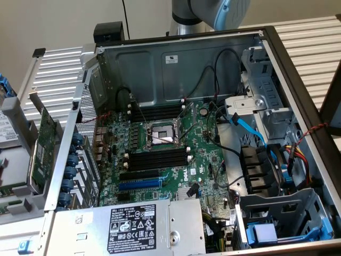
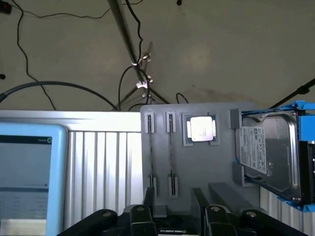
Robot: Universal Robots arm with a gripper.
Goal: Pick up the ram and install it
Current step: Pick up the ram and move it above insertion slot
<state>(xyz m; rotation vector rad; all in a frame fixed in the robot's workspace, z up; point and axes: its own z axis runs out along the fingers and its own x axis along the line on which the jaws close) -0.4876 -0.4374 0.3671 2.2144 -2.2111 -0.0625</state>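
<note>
Behind open computer case (image 1: 176,64), exterior view: robot arm (image 1: 213,13) stands past back wall. Motherboard memory slots (image 1: 158,159) black with white end clips, no stick seated; install not yet done.

Wrist view: gripper (image 2: 173,192) jaws apart, nothing between. Ram (image 2: 170,152) stands edge-on in grey holder (image 2: 216,167), straight ahead of jaw gap, near fingertips, long axis running away from gripper. Second stick (image 2: 149,152) parallel beside it; processor chip (image 2: 201,129) and hard drive (image 2: 266,152) on ram's other side.

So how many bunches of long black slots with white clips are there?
2: one bunch of slots beyond the silver square socket, another bunch on its near side. More may be hidden.
</note>
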